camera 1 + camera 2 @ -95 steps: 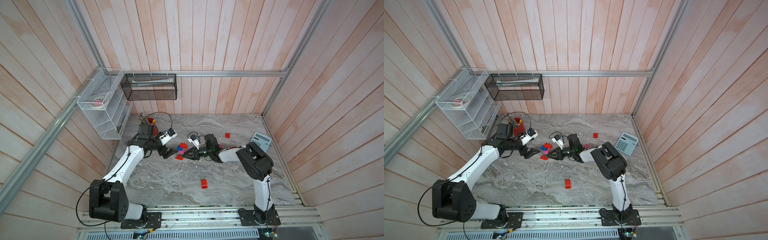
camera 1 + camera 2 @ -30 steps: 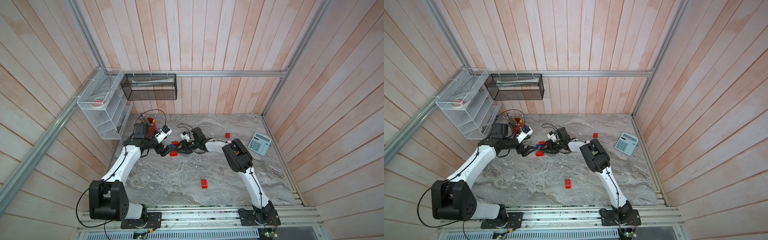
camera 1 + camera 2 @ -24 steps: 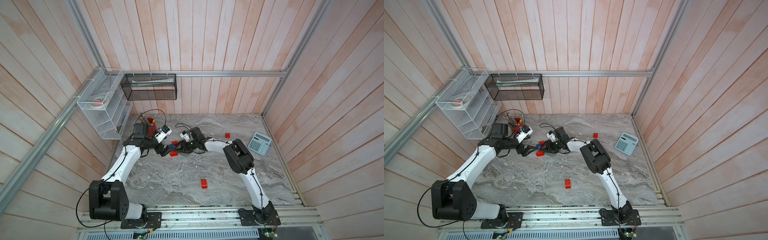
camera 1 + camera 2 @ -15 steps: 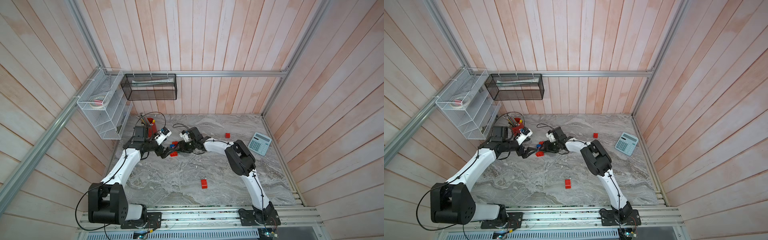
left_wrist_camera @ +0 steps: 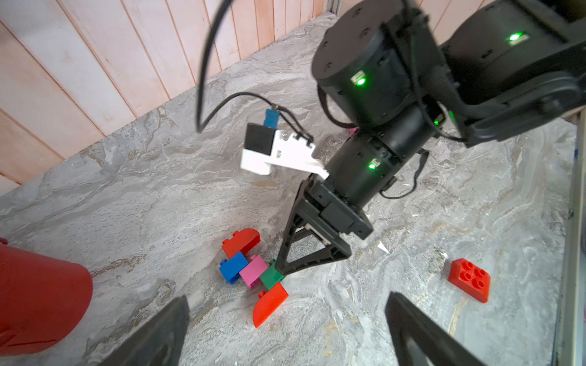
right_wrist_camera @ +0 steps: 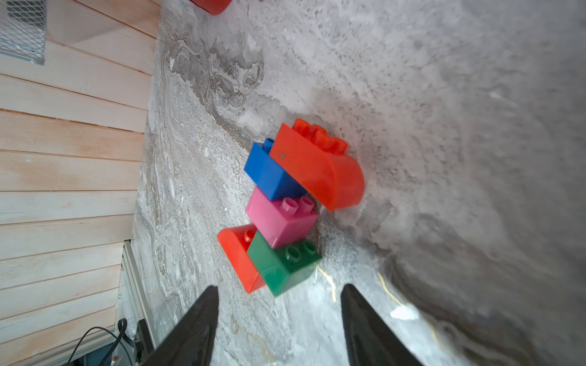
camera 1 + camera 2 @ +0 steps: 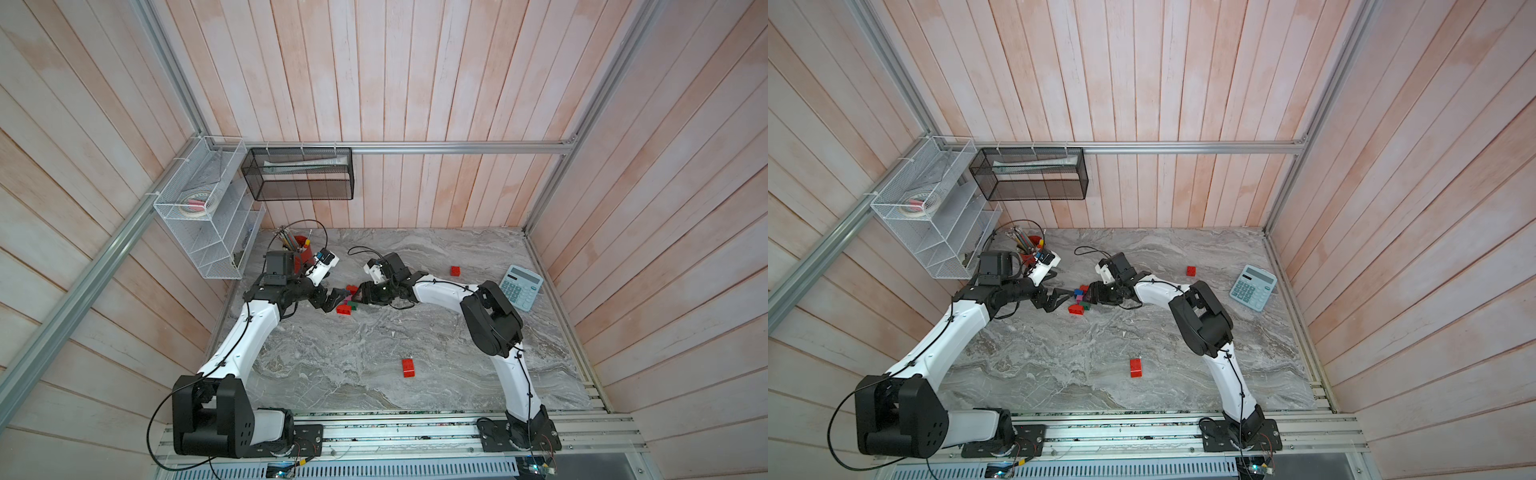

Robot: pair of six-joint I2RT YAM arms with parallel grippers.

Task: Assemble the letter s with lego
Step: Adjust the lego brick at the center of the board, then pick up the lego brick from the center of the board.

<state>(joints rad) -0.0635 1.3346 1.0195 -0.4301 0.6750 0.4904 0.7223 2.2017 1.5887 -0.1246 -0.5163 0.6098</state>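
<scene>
Five clustered bricks (image 6: 282,218) read clearly only from the wrists; left gripper (image 5: 285,299) and right gripper (image 6: 280,290) gape empty. They sit slightly nearer the red cup (image 5: 38,294) than before.

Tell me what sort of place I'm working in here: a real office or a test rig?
Most likely a purpose-built robot test cell dressed as a desk: plank walls in an aluminium frame, a marble-look tabletop, and office props such as the calculator and pencil cup.
</scene>
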